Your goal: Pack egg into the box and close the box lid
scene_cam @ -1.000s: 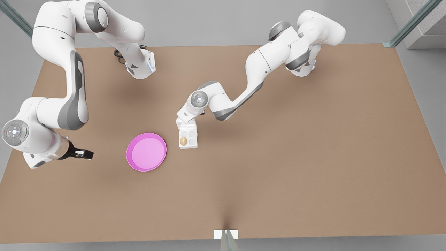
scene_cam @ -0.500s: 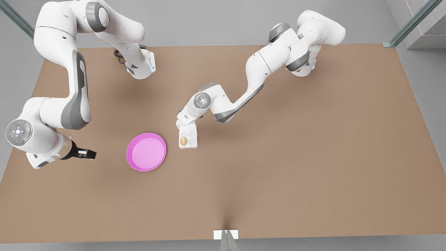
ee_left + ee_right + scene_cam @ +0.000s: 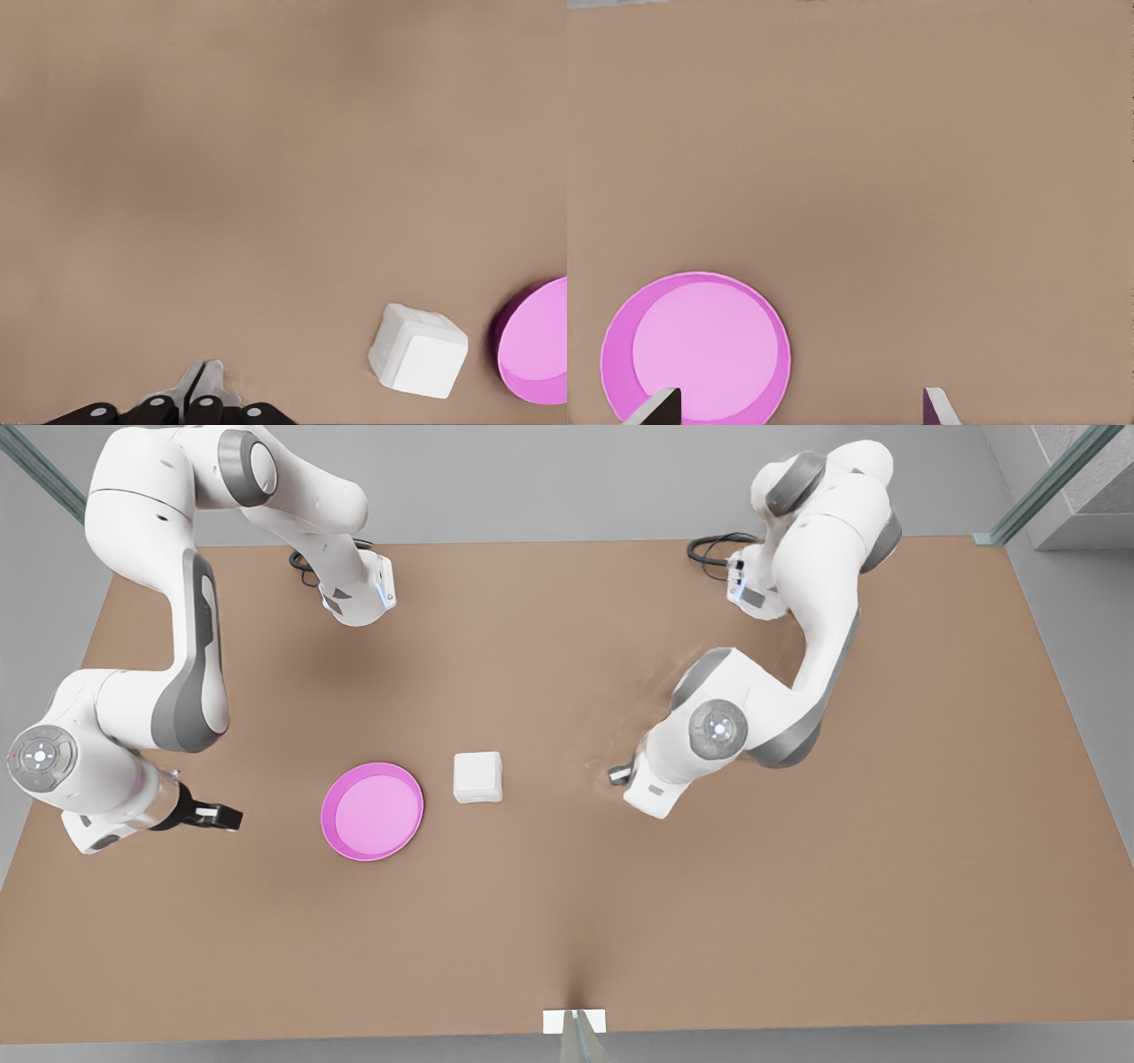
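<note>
The box (image 3: 477, 777) stands in the middle of the table as a closed white cube, also in the left wrist view (image 3: 418, 351). The box lid (image 3: 478, 769) lies flat on top of it. The egg is hidden. My left gripper (image 3: 618, 776) is shut and holds nothing, high over the table well off the box toward the front view's right; its fingertips (image 3: 202, 370) are pressed together. My right gripper (image 3: 226, 815) waits open at the front view's left, pointing at the pink plate, with its fingers (image 3: 660, 407) spread wide and nothing between them.
A round pink plate (image 3: 372, 811) lies just to the front view's left of the box, also in the wrist views (image 3: 536, 345) (image 3: 695, 347). Both arm bases stand at the table's back edge. A small white marker (image 3: 574, 1020) sits at the front edge.
The lid, open before with the egg showing in a cup, is now shut. My left arm has swung away from the box toward the front view's right. The right arm barely moved.
</note>
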